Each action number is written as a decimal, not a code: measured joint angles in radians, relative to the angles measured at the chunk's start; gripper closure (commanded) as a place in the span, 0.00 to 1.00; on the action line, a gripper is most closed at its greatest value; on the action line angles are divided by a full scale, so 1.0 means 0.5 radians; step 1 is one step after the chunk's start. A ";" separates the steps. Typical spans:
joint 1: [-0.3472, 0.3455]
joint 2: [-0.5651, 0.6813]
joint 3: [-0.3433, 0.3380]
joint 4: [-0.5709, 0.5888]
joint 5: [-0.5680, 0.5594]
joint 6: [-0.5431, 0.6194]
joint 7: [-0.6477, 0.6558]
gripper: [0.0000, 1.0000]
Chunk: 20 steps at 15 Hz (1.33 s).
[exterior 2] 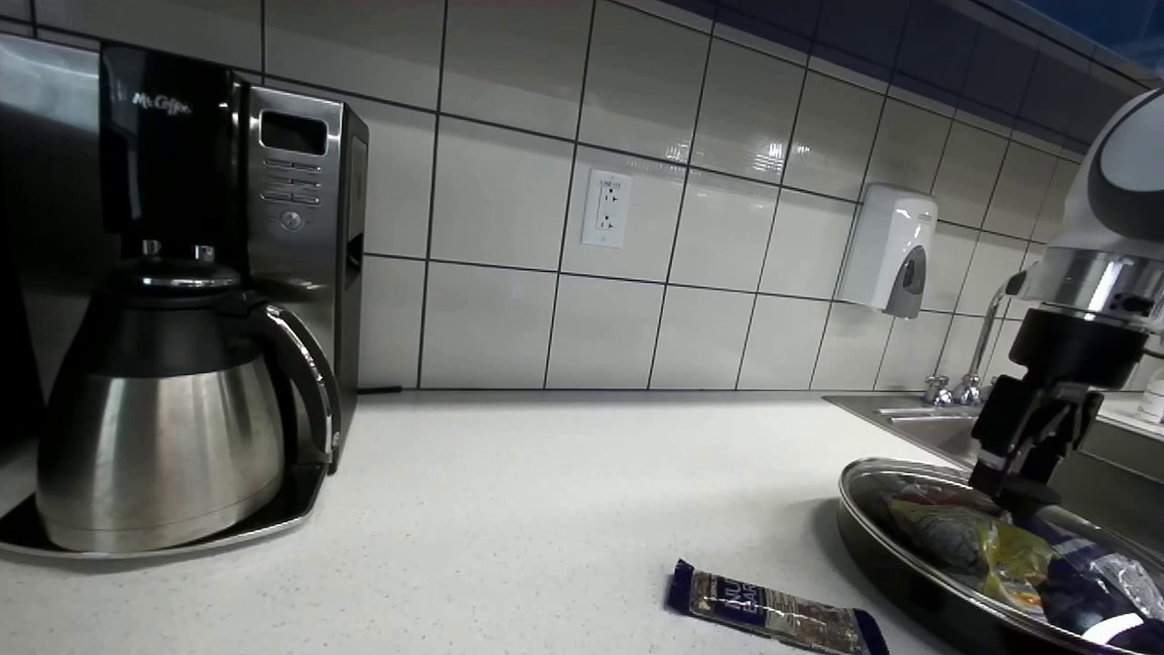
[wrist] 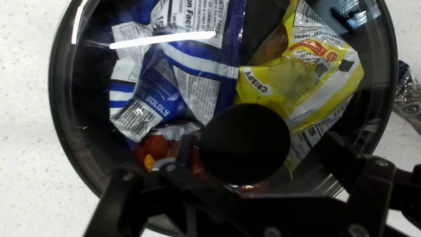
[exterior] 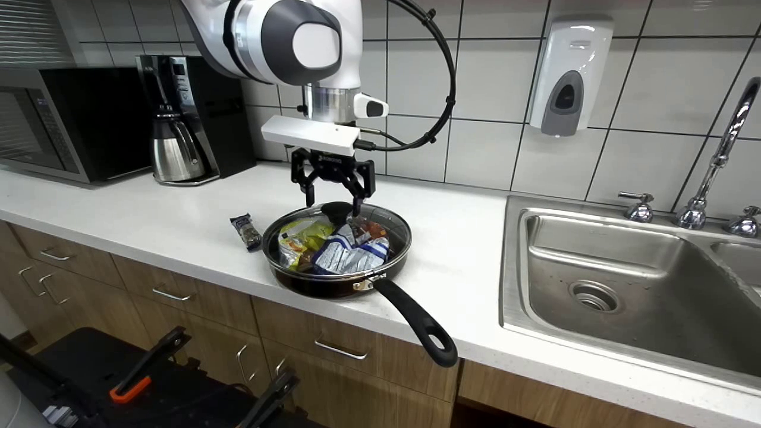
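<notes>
Gripper (exterior: 333,208), black, one only, on a single arm: fingers spread well apart, pointing down, nothing pinched. Lid knob (wrist: 245,144), black, round, without a long axis: straight below the hand, at fingertip level or slightly under; in the wrist view it sits within the span of the two fingers, closer to the finger at the left of that picture, with a plain gap to the opposite one. Contact on the nearer side: cannot be told. Glass lid (wrist: 87,85), round, metal-rimmed: beneath the hand, seated on the frying pan (exterior: 315,289), dark-walled. Pan handle (exterior: 419,318), black: the long axis of the set, running from the rim away from the hand toward the counter's front edge. Seen through the glass, under and around the hand: blue-and-white bag (wrist: 194,59), yellow bag (wrist: 296,79), and a reddish bag (wrist: 153,146) next to the knob. Wrapped bar (exterior 2: 773,611), flat on the white counter (exterior: 458,249): outside the lid's rim from the hand, just beside the pan, on the coffee maker's side. Coffee maker (exterior: 226,113): well apart from the hand. Sink (exterior: 512,279), steel: well apart, on the hand's opposite side.
</notes>
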 measured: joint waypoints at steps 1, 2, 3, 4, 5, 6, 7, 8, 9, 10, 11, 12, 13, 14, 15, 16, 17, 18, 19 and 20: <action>0.000 -0.012 0.000 0.002 -0.002 0.000 0.000 0.00; 0.000 -0.028 0.000 0.003 -0.005 0.000 0.000 0.00; 0.000 -0.044 0.000 0.003 -0.007 0.000 0.000 0.00; 0.000 -0.062 -0.001 0.003 -0.010 0.000 0.000 0.00; 0.000 -0.082 -0.001 0.003 -0.016 0.001 0.000 0.00; 0.000 -0.100 -0.001 0.003 -0.022 0.001 0.001 0.00; 0.000 -0.121 -0.002 0.003 -0.033 0.002 0.005 0.00; 0.000 -0.142 -0.003 0.003 -0.044 0.004 0.007 0.00; 0.000 -0.163 -0.005 0.003 -0.053 0.006 0.010 0.00; 0.000 -0.184 -0.006 0.003 -0.060 0.007 0.013 0.00; 0.000 -0.205 -0.007 0.003 -0.068 0.008 0.020 0.00; 0.000 -0.226 -0.007 0.003 -0.072 0.008 0.025 0.00; 0.000 -0.248 -0.007 0.003 -0.075 0.008 0.032 0.00; 0.000 -0.269 -0.007 0.003 -0.081 0.008 0.043 0.00; 0.000 -0.288 -0.007 0.003 -0.102 0.008 0.066 0.00; 0.000 -0.304 -0.007 0.003 -0.135 0.004 0.106 0.00; 0.000 -0.313 -0.007 0.002 -0.155 0.003 0.133 0.00; 0.000 -0.316 -0.007 0.001 -0.162 0.003 0.142 0.00; 0.000 -0.317 -0.007 0.001 -0.163 0.003 0.145 0.00; 0.000 -0.317 -0.007 0.000 -0.163 0.003 0.145 0.00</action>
